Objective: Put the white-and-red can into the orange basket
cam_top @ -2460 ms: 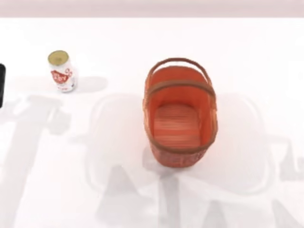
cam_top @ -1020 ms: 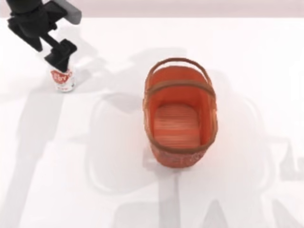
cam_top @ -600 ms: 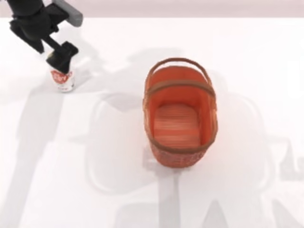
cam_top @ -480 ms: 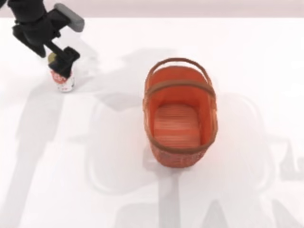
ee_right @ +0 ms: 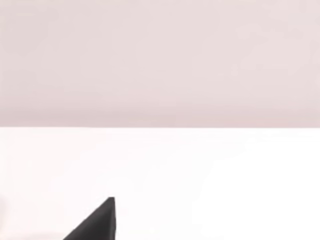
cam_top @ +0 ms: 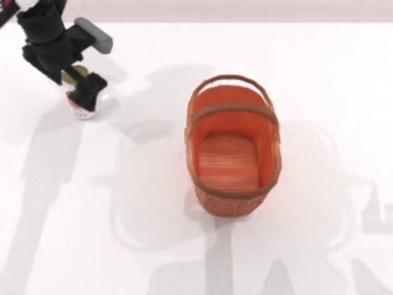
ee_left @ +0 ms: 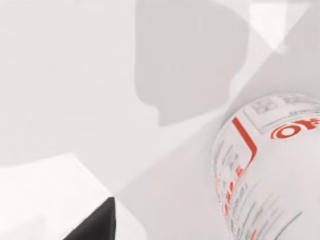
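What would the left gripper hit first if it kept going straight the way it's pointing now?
Most likely the white-and-red can. The left gripper points down right at the can's top, at the table's far left. Whether they already touch is unclear from above.

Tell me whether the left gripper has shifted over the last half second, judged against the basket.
Yes. In the top view the left gripper has crept toward the orange basket, which stays fixed, and slightly toward the table's near edge, at the white-and-red can.

You see the white-and-red can [cam_top: 78, 106] upper left of the frame on the table [cam_top: 319, 74], left gripper [cam_top: 81, 91] directly over it, orange basket [cam_top: 232, 147] at centre, well apart to its right.
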`<state>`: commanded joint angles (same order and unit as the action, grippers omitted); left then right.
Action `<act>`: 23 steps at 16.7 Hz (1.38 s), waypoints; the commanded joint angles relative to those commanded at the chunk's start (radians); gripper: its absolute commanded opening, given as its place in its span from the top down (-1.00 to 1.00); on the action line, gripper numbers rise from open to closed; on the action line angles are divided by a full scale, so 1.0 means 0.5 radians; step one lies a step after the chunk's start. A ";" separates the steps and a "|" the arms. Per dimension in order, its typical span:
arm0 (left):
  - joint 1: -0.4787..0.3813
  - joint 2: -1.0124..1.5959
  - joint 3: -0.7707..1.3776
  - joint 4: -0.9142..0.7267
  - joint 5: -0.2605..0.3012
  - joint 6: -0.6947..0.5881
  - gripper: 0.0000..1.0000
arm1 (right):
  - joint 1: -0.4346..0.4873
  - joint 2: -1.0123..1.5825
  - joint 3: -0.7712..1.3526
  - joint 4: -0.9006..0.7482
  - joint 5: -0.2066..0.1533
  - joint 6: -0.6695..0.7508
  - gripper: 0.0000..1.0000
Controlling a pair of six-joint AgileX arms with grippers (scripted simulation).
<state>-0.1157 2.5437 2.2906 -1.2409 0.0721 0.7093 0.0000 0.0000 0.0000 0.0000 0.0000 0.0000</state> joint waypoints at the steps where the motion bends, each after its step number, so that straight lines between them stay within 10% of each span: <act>1: 0.000 0.000 0.000 0.000 0.000 0.000 -0.85 | 0.000 0.000 0.000 0.000 0.000 0.000 -1.00; 13: 0.000 0.000 0.000 0.000 0.000 0.000 0.96 | 0.000 0.000 0.000 0.000 0.000 0.000 -1.00; 23: 0.007 -0.001 0.000 0.000 -0.001 0.003 1.00 | 0.000 0.000 0.000 0.000 0.000 0.000 -1.00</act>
<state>-0.1121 2.5434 2.2904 -1.2407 0.0718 0.7108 0.0000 0.0000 0.0000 0.0000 0.0000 0.0000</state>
